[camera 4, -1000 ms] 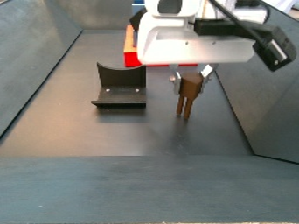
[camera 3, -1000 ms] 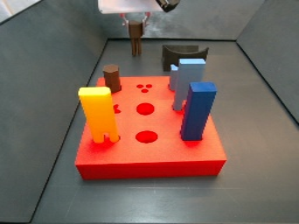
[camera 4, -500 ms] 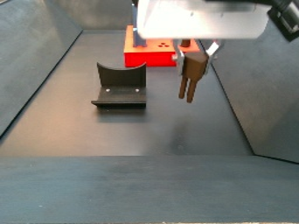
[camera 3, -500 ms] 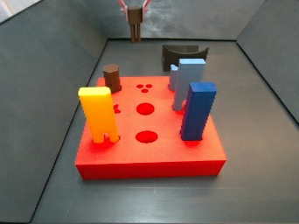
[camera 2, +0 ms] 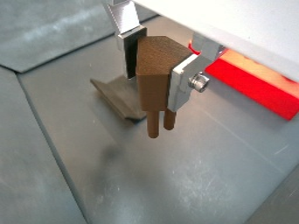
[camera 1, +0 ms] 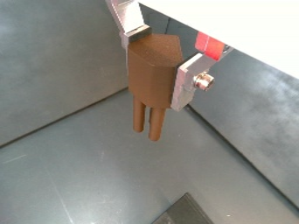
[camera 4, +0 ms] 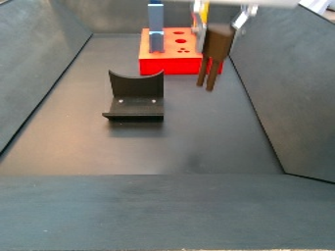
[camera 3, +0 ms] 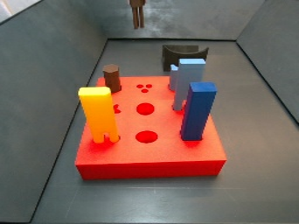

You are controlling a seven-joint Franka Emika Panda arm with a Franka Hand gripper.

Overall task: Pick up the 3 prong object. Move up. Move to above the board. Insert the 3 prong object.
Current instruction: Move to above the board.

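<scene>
In both wrist views my gripper point(camera 1: 158, 54) point(camera 2: 156, 51) is shut on the top of the 3 prong object point(camera 1: 152, 83) point(camera 2: 153, 80), a dark-brown post with thin prongs hanging below. The post hangs upright, well clear of the floor point(camera 4: 215, 54), and shows at the top edge of a side view point(camera 3: 138, 12), beyond the far side of the board. The board point(camera 3: 152, 159) point(camera 4: 169, 65) is a flat red block with round holes and a cluster of three small holes point(camera 3: 142, 87). Only the post's lower part shows there.
On the board stand a yellow block point(camera 3: 98, 114), a blue block point(camera 3: 198, 111), a pale blue block point(camera 3: 187, 77) and a short brown cylinder point(camera 3: 112, 78). The dark fixture point(camera 4: 133, 96) point(camera 3: 181, 54) sits on the floor near the board. Grey walls enclose the floor.
The gripper has risen with the 3 prong object; the post has gone from near the floor to high above it, and the gripper body has left one side view.
</scene>
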